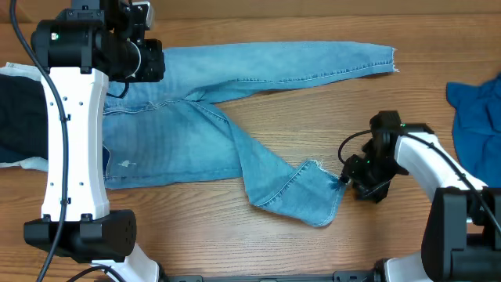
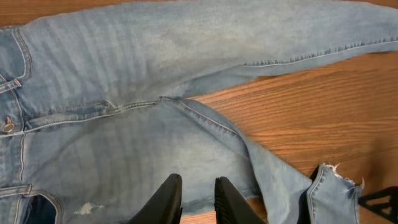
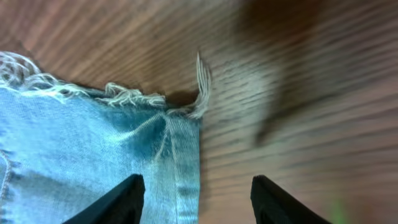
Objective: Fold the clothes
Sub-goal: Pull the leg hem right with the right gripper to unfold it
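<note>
Bench: wood, carries everything. Lt-blue jeans lie flat across ctr-left. One leg runs straight twd far right, other bends down-right w/ its end turned over. Bright blue denim at right edge, apart from jeans. Dark navy piece at left edge. Left claw above thigh area, fingers a narrow slit apart, holding nothing. Right claw spread wide astride corner of frayed hem, gripping nothing.

Soft faded denim jeans, frayed hem; matt grained wooden table.
</note>
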`<state>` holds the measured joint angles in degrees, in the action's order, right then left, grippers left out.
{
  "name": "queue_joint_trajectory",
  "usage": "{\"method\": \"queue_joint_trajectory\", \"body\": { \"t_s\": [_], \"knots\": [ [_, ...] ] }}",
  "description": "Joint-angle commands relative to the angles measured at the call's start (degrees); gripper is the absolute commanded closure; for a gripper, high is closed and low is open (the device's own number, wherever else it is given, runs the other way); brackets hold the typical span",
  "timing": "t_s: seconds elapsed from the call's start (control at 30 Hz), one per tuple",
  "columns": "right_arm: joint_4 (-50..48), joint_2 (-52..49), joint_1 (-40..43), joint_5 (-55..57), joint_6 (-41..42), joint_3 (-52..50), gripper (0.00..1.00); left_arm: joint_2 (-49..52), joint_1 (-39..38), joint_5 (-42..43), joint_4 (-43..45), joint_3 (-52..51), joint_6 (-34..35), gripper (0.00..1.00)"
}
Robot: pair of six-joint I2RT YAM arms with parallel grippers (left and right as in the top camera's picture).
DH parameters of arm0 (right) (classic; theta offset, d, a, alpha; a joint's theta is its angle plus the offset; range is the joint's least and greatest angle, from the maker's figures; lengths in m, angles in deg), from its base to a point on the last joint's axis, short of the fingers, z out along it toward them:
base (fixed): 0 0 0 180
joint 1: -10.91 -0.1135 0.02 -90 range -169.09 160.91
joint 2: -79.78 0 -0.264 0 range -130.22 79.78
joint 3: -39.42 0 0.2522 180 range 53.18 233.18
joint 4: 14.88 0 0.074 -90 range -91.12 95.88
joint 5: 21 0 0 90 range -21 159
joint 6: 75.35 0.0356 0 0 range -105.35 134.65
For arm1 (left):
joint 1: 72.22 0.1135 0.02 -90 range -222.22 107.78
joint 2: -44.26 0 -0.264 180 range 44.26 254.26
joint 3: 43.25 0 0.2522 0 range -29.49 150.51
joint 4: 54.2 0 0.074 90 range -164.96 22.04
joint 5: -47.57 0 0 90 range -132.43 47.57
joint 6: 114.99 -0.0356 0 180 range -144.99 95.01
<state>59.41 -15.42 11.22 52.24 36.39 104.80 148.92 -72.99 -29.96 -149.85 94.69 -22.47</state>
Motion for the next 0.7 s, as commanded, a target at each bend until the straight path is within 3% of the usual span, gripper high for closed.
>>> {"method": "queue_joint_trajectory", "body": {
  "t_s": [0.0,0.17,0.3,0.4,0.67],
  "knots": [
    [-2.19,0.87,-0.31,-3.96,2.38,-3.67,0.42,-1.73,-0.02,1.09,0.11,0.92,-1.27,0.78],
    [-4.52,0.87,-0.31,-10.40,2.08,-5.51,0.43,-1.73,-0.02,1.11,0.79,0.92,-1.27,0.77],
    [-5.86,0.87,-0.31,-13.62,2.36,-5.53,0.80,-1.73,-0.02,1.11,0.72,0.92,-1.25,0.77],
    [-7.23,0.87,-0.13,-13.31,2.56,-5.53,0.93,-1.73,-0.02,1.11,0.72,0.92,-1.25,0.77],
    [-14.19,1.79,6.51,-8.37,3.39,-5.20,0.96,-1.73,-0.02,1.11,1.09,0.92,-1.25,0.73]
  ]
}}
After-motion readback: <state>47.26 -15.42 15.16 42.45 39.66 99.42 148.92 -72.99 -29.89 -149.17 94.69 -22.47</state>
